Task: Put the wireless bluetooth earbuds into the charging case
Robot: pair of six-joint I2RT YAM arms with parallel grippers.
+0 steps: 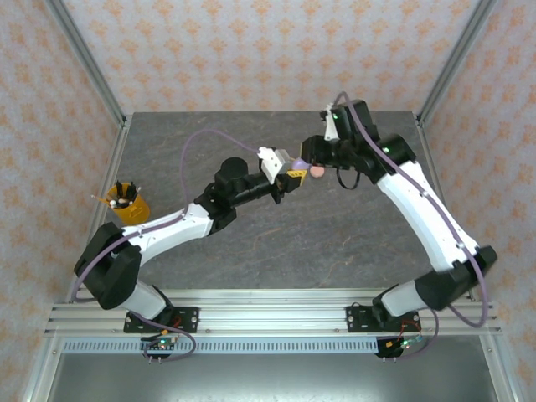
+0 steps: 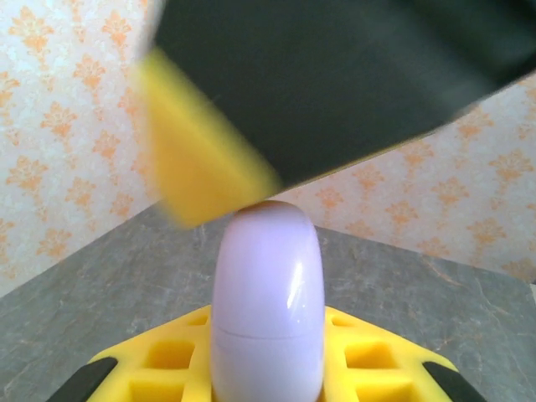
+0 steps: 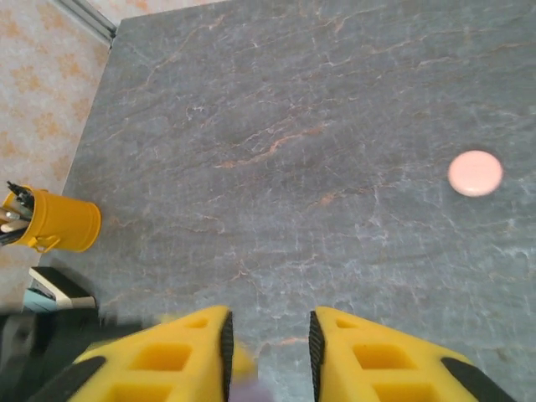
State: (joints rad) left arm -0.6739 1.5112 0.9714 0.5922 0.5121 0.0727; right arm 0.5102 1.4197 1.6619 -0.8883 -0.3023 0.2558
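Table (image 1: 251,251): grey and stone-patterned; both arms are brought together above its far middle.
Left gripper (image 1: 291,182): clamped on the lilac charging case (image 2: 268,301), which is held up off the table.
Right gripper (image 3: 268,322): jaws are set apart with a gap between them; one yellow finger (image 2: 201,159) is pressed on the case's free end.
Yellow cup (image 3: 54,222): stood at the left, well apart.
Lilac charging case: long axis is laid along the left fingers, rounded end pointed away toward the right gripper, with a seam seen across it.
Pink round case (image 3: 475,173): laid flat on the table near the grippers.
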